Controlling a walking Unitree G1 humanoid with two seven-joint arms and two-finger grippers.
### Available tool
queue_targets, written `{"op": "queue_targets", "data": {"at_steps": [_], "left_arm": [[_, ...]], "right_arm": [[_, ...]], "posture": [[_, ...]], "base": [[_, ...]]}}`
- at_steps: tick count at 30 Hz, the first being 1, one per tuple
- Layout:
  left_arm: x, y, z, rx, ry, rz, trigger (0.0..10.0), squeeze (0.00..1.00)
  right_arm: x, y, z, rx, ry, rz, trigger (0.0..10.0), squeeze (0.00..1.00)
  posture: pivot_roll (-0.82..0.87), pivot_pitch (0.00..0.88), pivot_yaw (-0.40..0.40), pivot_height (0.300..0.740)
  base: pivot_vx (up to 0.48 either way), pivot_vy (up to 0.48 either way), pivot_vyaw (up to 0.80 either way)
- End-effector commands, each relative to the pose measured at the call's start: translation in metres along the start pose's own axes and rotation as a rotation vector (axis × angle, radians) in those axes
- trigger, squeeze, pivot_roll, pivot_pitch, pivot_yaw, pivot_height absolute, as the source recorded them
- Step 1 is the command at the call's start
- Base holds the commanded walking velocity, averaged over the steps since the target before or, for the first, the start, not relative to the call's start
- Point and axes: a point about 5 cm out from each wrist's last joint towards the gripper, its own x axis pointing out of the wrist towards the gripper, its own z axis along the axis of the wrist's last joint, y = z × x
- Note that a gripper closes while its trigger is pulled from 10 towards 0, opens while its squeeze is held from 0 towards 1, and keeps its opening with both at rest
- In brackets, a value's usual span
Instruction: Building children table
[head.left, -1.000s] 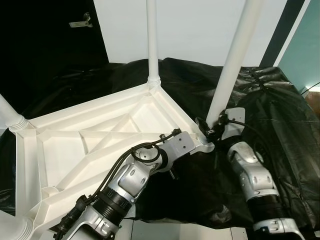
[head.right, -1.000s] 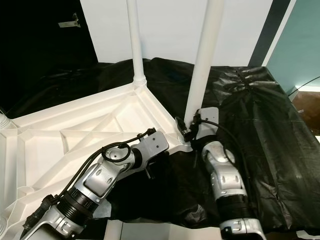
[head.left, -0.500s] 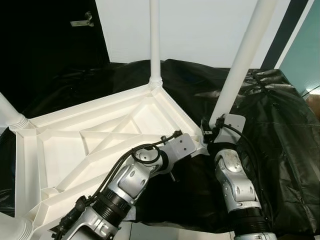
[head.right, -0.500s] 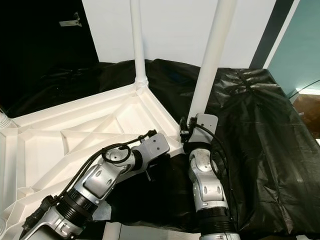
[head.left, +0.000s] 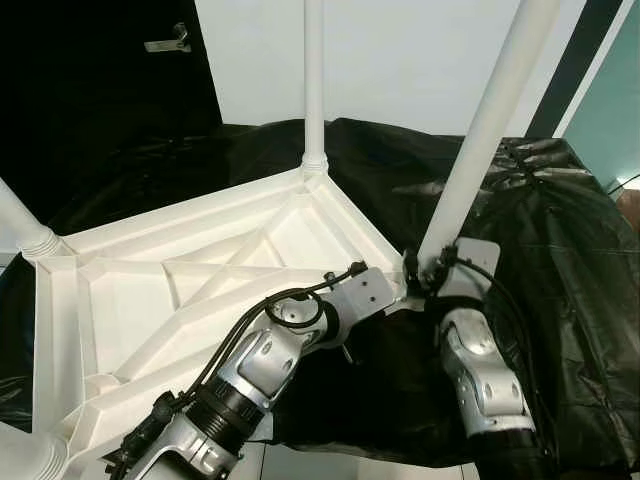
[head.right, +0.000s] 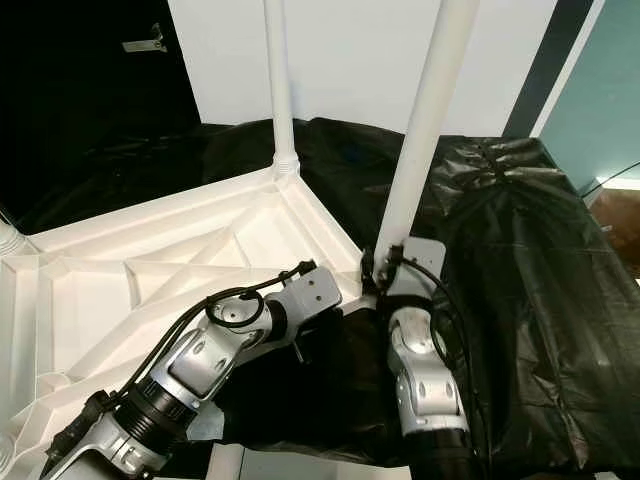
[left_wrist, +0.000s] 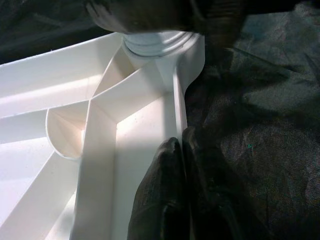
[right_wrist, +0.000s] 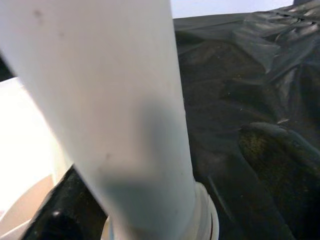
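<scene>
My right gripper (head.left: 428, 268) has its jaws open around the bottom of the near table leg (head.left: 483, 130), just above the white collar where the leg goes into the corner of the tabletop (head.left: 180, 290). My left gripper (left_wrist: 182, 150) has its two fingers pressed together on the thin edge rib of that same corner, so it pins the top against the black sheet (head.left: 560, 250). The tabletop lies upside down on the sheet, ribs up, and three other legs already stand in it, the far leg (head.left: 314, 80) and two on the left. Compared with one second ago, my right wrist has turned and my forearm has swung in closer to the tabletop, while the leg leans about the same way, up and to my right. I judge this as a twisting move to screw the leg in. The leg is not yet upright, so I think it is not fully seated and needs more turns.
</scene>
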Motion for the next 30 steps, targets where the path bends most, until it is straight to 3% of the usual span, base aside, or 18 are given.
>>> {"op": "queue_targets", "data": {"at_steps": [1,6,7,8,9,16,17,18,19,26,27,28,30], "left_arm": [[-0.001,0.002,0.001,0.018,-0.001,0.021,10.0,0.00],[-0.002,0.002,0.001,0.014,-0.002,0.015,10.0,0.00],[-0.002,0.001,0.001,-0.008,-0.007,0.002,10.0,1.00],[-0.002,0.001,0.001,-0.008,-0.007,0.002,10.0,1.00],[-0.004,0.000,0.004,-0.026,-0.027,-0.016,10.0,1.00],[-0.015,-0.008,0.021,-0.047,-0.167,-0.073,10.0,1.00],[-0.021,-0.014,0.025,-0.094,-0.213,-0.122,10.0,0.29],[-0.021,-0.014,0.025,-0.094,-0.213,-0.122,10.0,0.29],[-0.026,-0.018,0.028,-0.138,-0.255,-0.156,10.0,0.00],[-0.051,-0.016,0.017,-0.233,-0.293,-0.174,10.0,0.00],[-0.064,-0.014,0.006,-0.270,-0.275,-0.168,10.0,0.00],[-0.064,-0.014,0.006,-0.270,-0.275,-0.168,10.0,0.00],[-0.090,-0.008,-0.013,-0.332,-0.243,-0.142,10.0,0.00]], "right_arm": [[-0.002,-0.003,0.007,0.018,-0.042,0.020,10.0,1.00],[-0.004,-0.004,0.014,0.040,-0.086,0.055,10.0,1.00],[-0.004,-0.003,0.018,0.050,-0.106,0.072,10.0,0.77],[-0.004,-0.003,0.018,0.050,-0.106,0.072,10.0,0.77],[-0.004,-0.001,0.020,0.063,-0.119,0.081,10.0,0.00],[-0.001,0.004,0.021,0.082,-0.122,0.080,10.0,0.00],[0.000,0.005,0.019,0.083,-0.118,0.081,10.0,0.00],[0.000,0.005,0.019,0.083,-0.118,0.081,10.0,0.00],[0.000,0.006,0.018,0.091,-0.116,0.083,10.0,0.00],[0.000,0.010,0.016,0.077,-0.114,0.111,10.0,0.00],[-0.001,0.011,0.014,0.072,-0.110,0.122,10.0,0.00],[-0.001,0.011,0.014,0.072,-0.110,0.122,10.0,0.00],[-0.002,0.010,0.010,0.075,-0.090,0.137,10.0,0.00]], "posture": [[-0.06,0.000,-0.008,0.740],[-0.07,0.000,-0.008,0.740],[-0.06,0.000,-0.008,0.740],[-0.06,0.000,-0.008,0.740],[-0.06,0.000,-0.009,0.740],[-0.03,0.000,-0.011,0.740],[-0.02,0.000,-0.011,0.740],[-0.02,0.000,-0.011,0.740],[-0.02,0.000,-0.011,0.740],[0.00,0.002,-0.009,0.740],[0.00,0.010,-0.008,0.740],[0.00,0.010,-0.008,0.740],[0.01,0.018,-0.011,0.740]], "base": [[0.000,0.000,0.00],[0.000,0.000,0.00],[0.000,0.000,0.00],[0.000,0.000,0.00],[0.000,0.000,0.00],[0.000,0.000,0.00],[0.000,0.000,0.00],[0.000,0.000,0.00],[0.000,0.000,0.00],[0.000,0.000,0.00],[0.000,0.000,0.00],[0.000,0.000,0.00],[0.000,0.000,0.00]]}}
